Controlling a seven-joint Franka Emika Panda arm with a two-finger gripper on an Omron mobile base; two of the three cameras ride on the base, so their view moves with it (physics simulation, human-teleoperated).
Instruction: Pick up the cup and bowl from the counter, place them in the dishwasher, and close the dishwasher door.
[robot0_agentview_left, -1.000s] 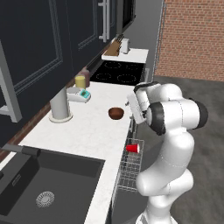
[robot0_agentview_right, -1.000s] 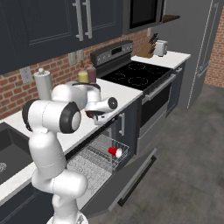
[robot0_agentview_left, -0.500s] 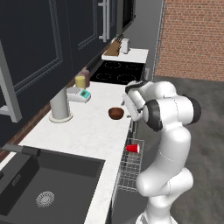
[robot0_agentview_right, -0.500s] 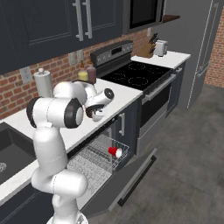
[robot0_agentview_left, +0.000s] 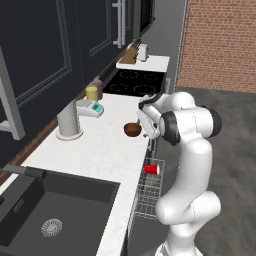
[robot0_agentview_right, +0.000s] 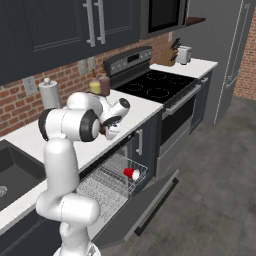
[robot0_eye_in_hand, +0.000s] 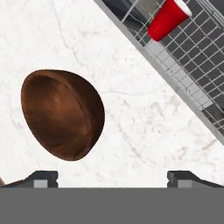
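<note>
On the counter (robot0_agentview_left: 95, 145), near its front edge, the bowl (robot0_agentview_left: 132, 129) sits upright and by itself, dark reddish-brown and empty. The gripper (robot0_eye_in_hand: 112, 177) hangs over the stone just beside the bowl, with its two tips spread wide apart and nothing between them; in the hand view the bowl (robot0_eye_in_hand: 62, 114) lies toward the left tip, not centred between the two. From the left base view the hand (robot0_agentview_left: 148, 121) is right next to the bowl, on the side of the counter's front edge, and I cannot tell whether it touches the rim.

Below the counter edge, the dishwasher rack (robot0_agentview_right: 112, 176) is pulled out over the lowered dishwasher door (robot0_agentview_right: 145, 205). The cup (robot0_agentview_right: 131, 173) lies on its side in the rack, near the outer corner, red with its white mouth showing (robot0_eye_in_hand: 169, 18).

Farther back on the counter stand a tall grey cylinder (robot0_agentview_left: 67, 120) and a yellow jar (robot0_agentview_left: 91, 93), both well apart from the bowl. The stove (robot0_agentview_right: 155, 85) is beside the counter.
</note>
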